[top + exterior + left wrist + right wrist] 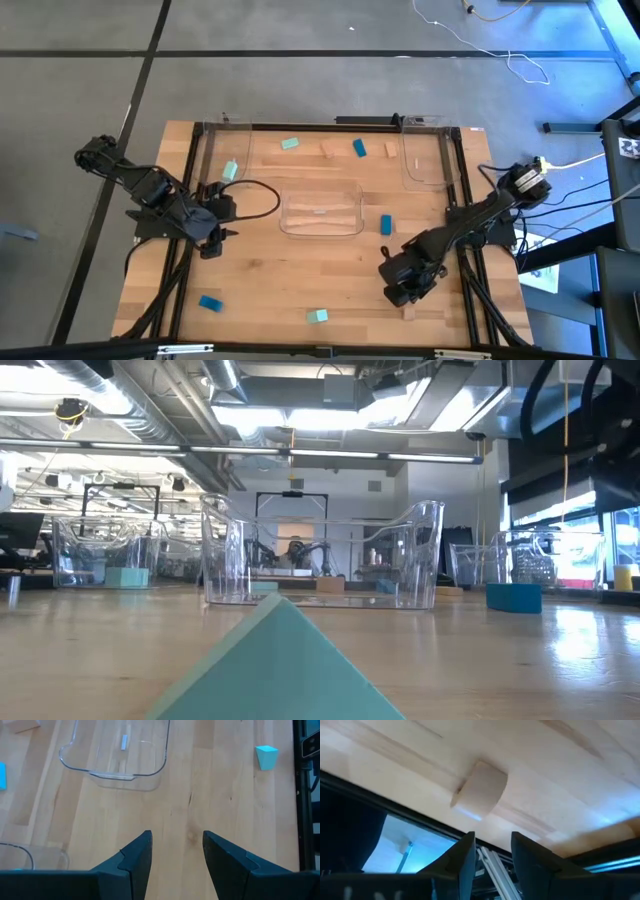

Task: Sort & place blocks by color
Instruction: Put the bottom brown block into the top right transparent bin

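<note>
From above, the right tool [402, 290] hangs low near the desk's [260, 290] front right edge, just beside a tan block [409, 313] whose long axis runs toward that edge. The left tool [213, 243] waits at the left side, clear of the central tray [320, 212]. Blue, mint and tan blocks lie scattered, well apart.

At desk level, a mint block [280, 665] fills the foreground, one corner pointing up.

The left wrist shows its fingers [132, 860] spread apart over bare wood.

The right wrist shows narrowly parted fingers [462, 857], empty, near the tan block [480, 790] by the desk's edge.
</note>
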Action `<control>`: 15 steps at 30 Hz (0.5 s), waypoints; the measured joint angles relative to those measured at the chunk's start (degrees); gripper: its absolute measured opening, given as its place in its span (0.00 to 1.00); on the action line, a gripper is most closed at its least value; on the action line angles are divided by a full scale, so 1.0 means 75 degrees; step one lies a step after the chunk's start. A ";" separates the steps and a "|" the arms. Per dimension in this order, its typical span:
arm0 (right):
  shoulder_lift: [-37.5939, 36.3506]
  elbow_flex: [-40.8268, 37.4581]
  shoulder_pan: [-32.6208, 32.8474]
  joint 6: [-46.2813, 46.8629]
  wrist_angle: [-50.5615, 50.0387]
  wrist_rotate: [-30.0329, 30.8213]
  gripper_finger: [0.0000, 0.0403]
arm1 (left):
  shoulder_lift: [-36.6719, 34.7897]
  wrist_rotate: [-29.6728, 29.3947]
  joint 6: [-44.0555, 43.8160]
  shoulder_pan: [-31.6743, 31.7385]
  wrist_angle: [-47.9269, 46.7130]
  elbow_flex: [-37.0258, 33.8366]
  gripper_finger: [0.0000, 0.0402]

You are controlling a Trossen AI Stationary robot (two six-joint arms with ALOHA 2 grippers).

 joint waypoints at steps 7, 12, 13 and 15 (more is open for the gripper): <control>0.0400 0.0000 -0.0007 -0.0037 0.0094 -0.0551 0.32 | 0.0006 0.0000 0.0007 0.0000 0.0006 0.0000 0.42; 0.0519 0.0000 -0.0123 -0.0684 0.0049 -0.0908 0.32 | 0.0004 -0.0003 0.0008 0.0000 0.0009 0.0000 0.42; 0.0522 0.0000 -0.0154 -0.0854 0.0048 -0.0929 0.32 | 0.0004 -0.0003 0.0009 0.0000 0.0009 0.0000 0.42; 0.0522 0.0000 -0.0230 -0.1093 0.0051 -0.0945 0.32 | 0.0006 -0.0003 0.0011 0.0000 0.0009 0.0000 0.42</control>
